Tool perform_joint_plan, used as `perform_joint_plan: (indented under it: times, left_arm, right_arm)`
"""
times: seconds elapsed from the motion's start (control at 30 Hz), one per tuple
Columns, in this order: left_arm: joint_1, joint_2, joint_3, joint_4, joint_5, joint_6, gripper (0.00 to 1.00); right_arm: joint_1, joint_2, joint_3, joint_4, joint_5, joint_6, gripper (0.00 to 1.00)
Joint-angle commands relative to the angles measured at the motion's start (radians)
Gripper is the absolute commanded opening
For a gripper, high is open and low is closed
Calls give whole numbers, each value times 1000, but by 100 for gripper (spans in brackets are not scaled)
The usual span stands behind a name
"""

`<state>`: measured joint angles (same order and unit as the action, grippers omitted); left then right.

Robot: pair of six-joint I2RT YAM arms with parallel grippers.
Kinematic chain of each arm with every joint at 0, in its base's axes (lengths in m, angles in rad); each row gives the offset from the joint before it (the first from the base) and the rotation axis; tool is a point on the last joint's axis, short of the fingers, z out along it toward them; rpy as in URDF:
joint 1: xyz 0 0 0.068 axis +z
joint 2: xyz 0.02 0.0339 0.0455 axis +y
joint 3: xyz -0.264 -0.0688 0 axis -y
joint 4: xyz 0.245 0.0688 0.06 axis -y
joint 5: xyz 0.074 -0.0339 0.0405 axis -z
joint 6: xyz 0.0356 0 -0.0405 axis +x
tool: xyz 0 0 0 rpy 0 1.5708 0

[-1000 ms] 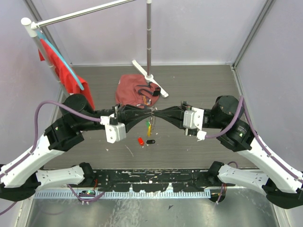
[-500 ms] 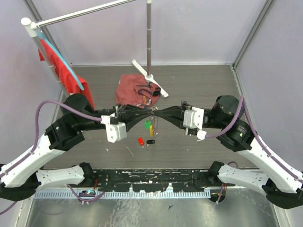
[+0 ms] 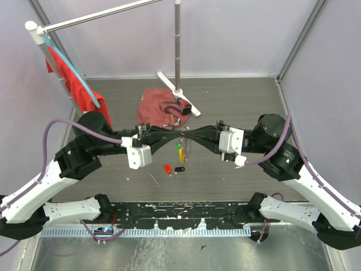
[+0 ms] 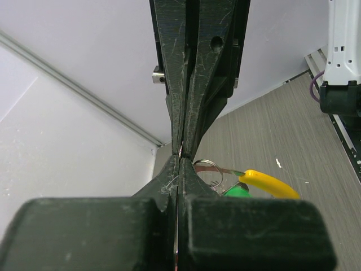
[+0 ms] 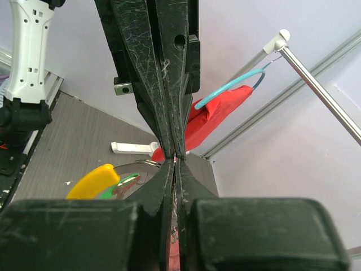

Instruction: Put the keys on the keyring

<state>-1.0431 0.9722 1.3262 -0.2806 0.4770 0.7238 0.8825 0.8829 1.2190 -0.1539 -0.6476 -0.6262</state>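
Observation:
My left gripper (image 3: 179,134) and right gripper (image 3: 185,134) meet tip to tip above the middle of the table. Both are shut on the thin silvery keyring (image 4: 210,164), whose loop shows beside the pinched tips in each wrist view (image 5: 133,165). A yellow-capped key (image 3: 180,152) and a green-capped key (image 3: 176,147) hang from the ring just under the tips. A fine chain (image 3: 186,151) dangles beside them. A red-capped key (image 3: 167,168) and a black-capped key (image 3: 179,169) lie on the table below.
A dark red cloth (image 3: 155,110) lies behind the grippers, next to the white-footed pole stand (image 3: 178,93). A red garment (image 3: 72,84) hangs from a rail at the left wall. The enclosure walls stand close on both sides.
My left gripper's jaws have closed onto the ring. The hanging yellow and green keys have swung and shifted slightly under the tips. Both arms stay in place.

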Motion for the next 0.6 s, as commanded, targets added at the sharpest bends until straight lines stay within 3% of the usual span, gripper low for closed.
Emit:
perform_joint_plan:
  times: [0.0,0.3,0.57]
  left_arm:
    - [-3,3,3,36,-5,-10,0]
    - [-3,-17,-4,55,6,-23,0]
    - [-3,-26,-10,57,6,-17,0]
  right_arm:
    - [6,-15,32,58,3,4,13]
    - [7,-14,28,51,15,2,25]
    - [7,-21,34,20,45,-18,26]
